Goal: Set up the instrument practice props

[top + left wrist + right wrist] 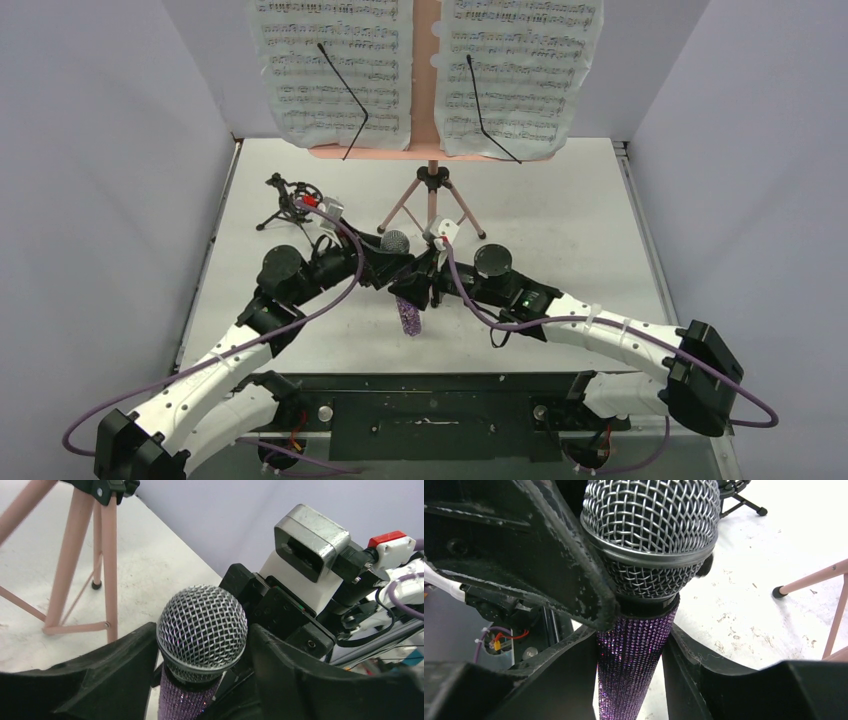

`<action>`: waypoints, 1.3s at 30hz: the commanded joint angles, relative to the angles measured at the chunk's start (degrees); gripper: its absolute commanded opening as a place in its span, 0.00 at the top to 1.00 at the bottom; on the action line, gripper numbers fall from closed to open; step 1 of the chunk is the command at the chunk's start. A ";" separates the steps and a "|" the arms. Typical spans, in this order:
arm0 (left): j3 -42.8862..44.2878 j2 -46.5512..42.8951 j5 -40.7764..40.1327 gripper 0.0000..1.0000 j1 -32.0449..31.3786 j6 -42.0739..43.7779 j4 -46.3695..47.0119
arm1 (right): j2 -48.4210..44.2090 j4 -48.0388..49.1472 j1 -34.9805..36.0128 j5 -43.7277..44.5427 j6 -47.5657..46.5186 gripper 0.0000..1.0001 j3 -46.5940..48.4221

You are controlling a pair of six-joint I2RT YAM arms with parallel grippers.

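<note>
The purple glitter microphone with its grey mesh head is held upright above the table between both arms. My left gripper is opening at its neck just under the head, with one finger crossing there. Lower down, my right gripper is shut on the glitter handle, a finger pressing each side. The pink tripod music stand stands behind, its desk carrying two white sheet-music pages. The small black tripod mic holder sits to the back left, apart from both grippers.
Pink stand legs rise close beyond the microphone. A foot of the mic holder shows at the top of the right wrist view. Grey walls enclose the white table on three sides.
</note>
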 commanded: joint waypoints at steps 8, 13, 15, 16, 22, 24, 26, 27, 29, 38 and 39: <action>-1.12 -0.81 -1.87 0.04 7.65 -9.46 6.67 | -2.46 0.78 0.74 7.08 -0.85 0.95 1.20; -3.52 -1.01 -1.84 0.04 15.15 -13.30 3.64 | -4.17 0.25 0.70 10.23 -0.66 0.95 0.37; -3.58 -0.76 -2.58 0.04 17.60 -13.33 0.39 | -4.40 0.10 0.74 10.67 -0.62 0.95 0.35; -3.50 -0.56 -2.89 0.04 18.75 -13.22 -1.40 | -4.43 -0.09 0.74 10.70 -0.58 0.95 0.35; -1.63 0.26 -4.93 0.04 27.29 -13.59 -12.34 | -3.99 -0.84 0.74 10.86 -1.02 0.95 0.66; -0.91 0.16 -6.72 0.04 29.82 -13.93 -15.90 | -4.22 -1.03 0.75 10.96 -1.10 0.95 0.62; -0.39 -0.08 -8.28 0.04 32.70 -13.99 -18.38 | -4.33 -1.07 0.75 11.10 -1.21 0.95 0.53; -0.19 -0.10 -9.29 0.04 33.40 -14.14 -19.42 | -4.42 -1.07 0.74 11.14 -1.20 0.95 0.53; 0.13 0.29 -10.80 0.04 37.15 -14.65 -20.71 | -4.50 -1.22 0.74 11.21 -1.20 0.95 0.57; -0.12 11.46 0.28 0.00 49.63 -23.50 -9.42 | -4.82 -2.10 0.74 11.50 -1.23 0.95 0.66; 0.11 13.13 1.30 0.00 49.82 -24.16 -7.24 | -4.91 -2.12 0.74 11.55 -1.27 0.95 0.62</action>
